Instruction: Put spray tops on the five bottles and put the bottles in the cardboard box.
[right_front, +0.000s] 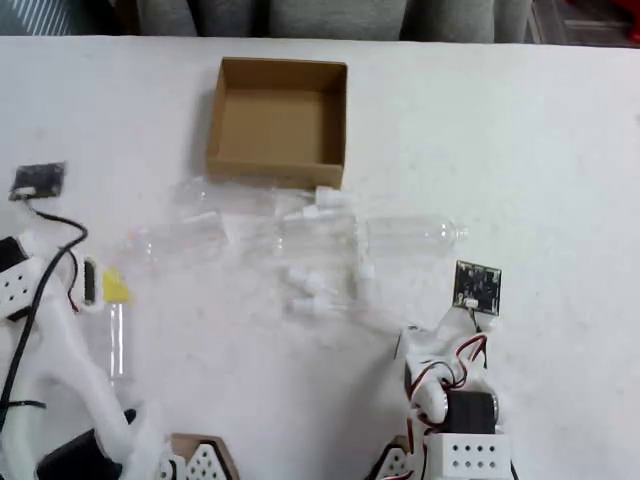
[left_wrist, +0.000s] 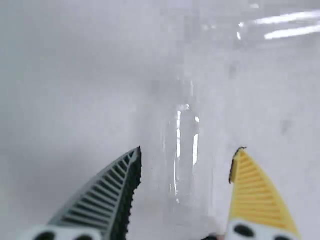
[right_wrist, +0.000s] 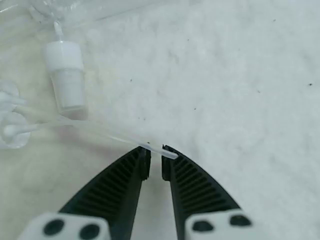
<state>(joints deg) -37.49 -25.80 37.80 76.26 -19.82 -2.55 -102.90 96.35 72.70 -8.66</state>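
Over the table, in the high view, the cardboard box (right_front: 275, 172) sits at the far side with its mouth up and nothing in it yet, so bottles can go in from above. Clear bottles (right_front: 410, 238) lie on their sides in a loose row just in front of it. The white spray tops (right_front: 310, 290) are bunched nearer me, between that row and my right arm (right_front: 450, 400), where I judge either arm can reach them. One bottle (right_front: 117, 345) lies apart on my left side, just beside my left gripper (right_front: 103, 288). I cannot make out for certain a top on any bottle, so I take the task to be near its start.

At my left wrist, the grey and yellow fingers (left_wrist: 112, 195) stand spread wide, astride that bottle (left_wrist: 187, 160) without touching it. It lies lengthwise in the gap, lined up, I think, so a squeeze would take it across its round body.

At my right wrist, the black fingers of my right gripper (right_wrist: 156, 152) are pressed almost together, with the end of a thin dip tube (right_wrist: 110, 136) lying across their tips. The tube runs back to a spray top (right_wrist: 12, 131) at the view's edge, and a second top (right_wrist: 65, 80) lies just beside it. Holding by the tube would be chancy to me, since it may bend or slide out.
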